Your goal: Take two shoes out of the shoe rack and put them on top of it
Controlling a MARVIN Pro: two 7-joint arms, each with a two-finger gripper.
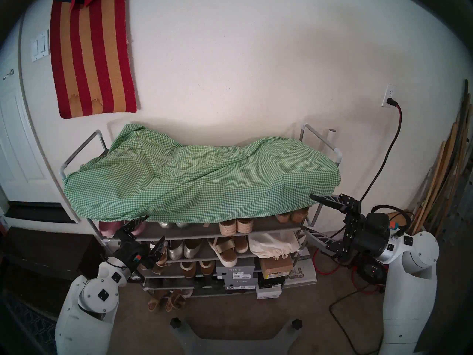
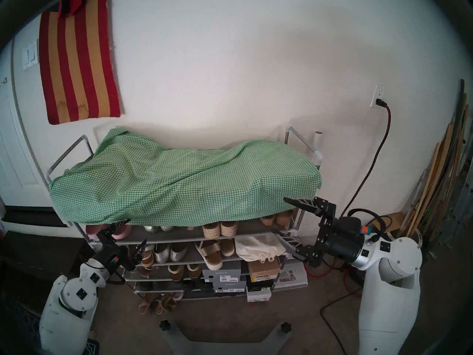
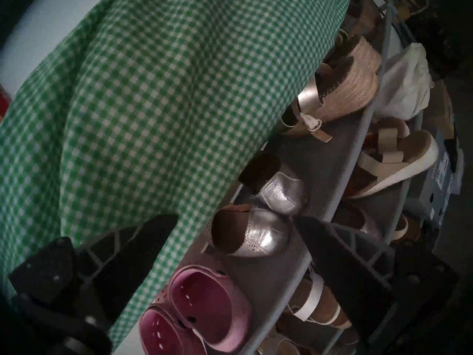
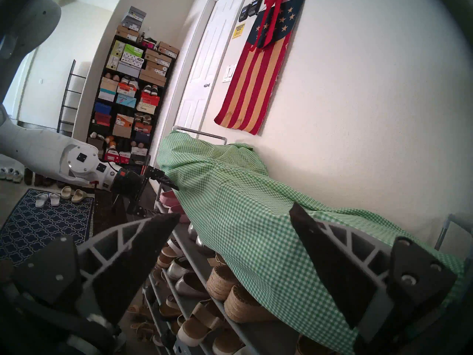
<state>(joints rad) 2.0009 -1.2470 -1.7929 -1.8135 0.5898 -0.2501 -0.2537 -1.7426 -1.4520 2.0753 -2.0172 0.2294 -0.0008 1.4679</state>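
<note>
Resting on the second grey fabric shelf, half under the cloth hem, the two shoes (image 3: pixel 256 226) are metallic silver-gold flats with tiny perforations and tan insoles. Beside them lie pink perforated clogs (image 3: pixel 204 311) and rope-wrapped wedge sandals (image 3: pixel 340 90). The shoe rack (image 1: pixel 84 147) is grey metal tube, with crumpled green-white gingham cloth (image 1: pixel 194 177) draped over its top. The left gripper (image 1: pixel 149 231) is spread wide and empty, one finger against the cloth's hanging edge, the other at the shelf's front rail. The right gripper (image 1: pixel 308 215) is released too, empty, at the rack's right end.
</note>
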